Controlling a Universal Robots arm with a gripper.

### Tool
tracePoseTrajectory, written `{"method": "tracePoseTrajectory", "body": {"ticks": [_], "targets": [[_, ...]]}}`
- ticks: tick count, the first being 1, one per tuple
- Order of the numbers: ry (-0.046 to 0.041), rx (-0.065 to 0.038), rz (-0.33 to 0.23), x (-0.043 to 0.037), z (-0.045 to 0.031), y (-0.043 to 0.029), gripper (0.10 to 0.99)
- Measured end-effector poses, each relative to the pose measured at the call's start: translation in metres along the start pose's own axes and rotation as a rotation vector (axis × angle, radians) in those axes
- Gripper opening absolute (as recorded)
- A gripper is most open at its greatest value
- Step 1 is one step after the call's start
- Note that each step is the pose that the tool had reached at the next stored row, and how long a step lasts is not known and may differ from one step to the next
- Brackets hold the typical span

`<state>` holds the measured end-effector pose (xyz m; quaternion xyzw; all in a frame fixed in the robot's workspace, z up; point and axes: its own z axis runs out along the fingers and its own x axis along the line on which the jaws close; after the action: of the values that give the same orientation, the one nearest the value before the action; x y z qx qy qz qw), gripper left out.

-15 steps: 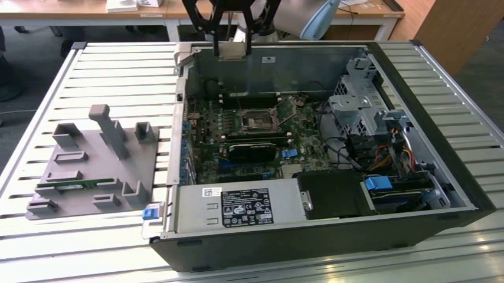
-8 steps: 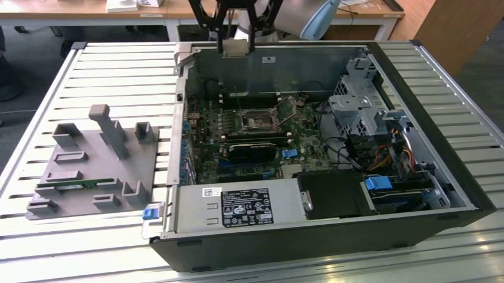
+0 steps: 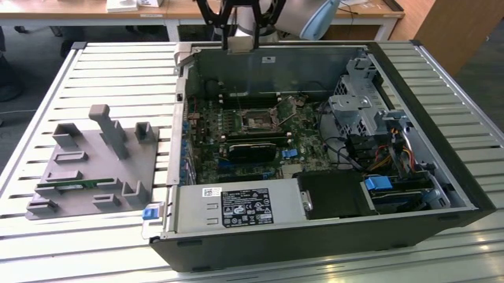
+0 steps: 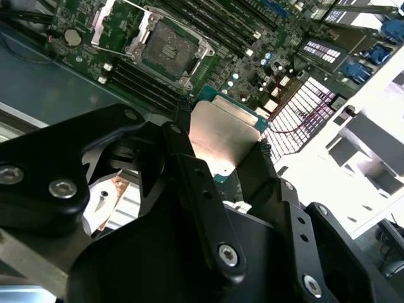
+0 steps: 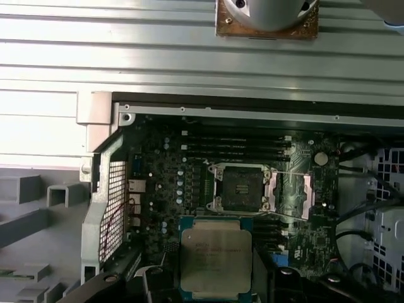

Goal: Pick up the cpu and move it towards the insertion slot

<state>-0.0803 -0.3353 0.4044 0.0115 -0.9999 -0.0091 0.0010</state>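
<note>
The black two-fingered gripper (image 4: 221, 161) is clenched on the cpu (image 4: 224, 136), a flat square chip with a silver-grey metal top and a paler green-edged rim, held by two opposite edges between the black fingers (image 4: 183, 158). In the first wrist view the chip (image 5: 216, 262) sits at the lower centre of the frame, lifted above the green motherboard (image 5: 170, 183) of the open black computer case (image 3: 441, 218).

The insertion slot (image 5: 242, 187), a square socket with a dark centre and a shiny metal frame, lies just above the chip in that frame, near it but not beneath it. In the second wrist view the socket (image 4: 167, 50) is at the upper left, apart from the chip.

I judge the pick-up done and the carry well along; the chip is not yet over the socket. On the slatted metal table (image 3: 118, 65) a grey plastic fixture (image 3: 94, 171) stands beside the case.
</note>
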Motion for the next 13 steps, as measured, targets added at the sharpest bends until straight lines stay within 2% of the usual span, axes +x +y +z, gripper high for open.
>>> {"method": "tracePoseTrajectory", "body": {"ticks": [5, 13], "targets": [[0.0000, 0.000, 0.000, -0.0077, 0.0003, 0.0044, 0.541], [0.0000, 0.000, 0.000, -0.0205, 0.0005, 0.0068, 0.541]]}}
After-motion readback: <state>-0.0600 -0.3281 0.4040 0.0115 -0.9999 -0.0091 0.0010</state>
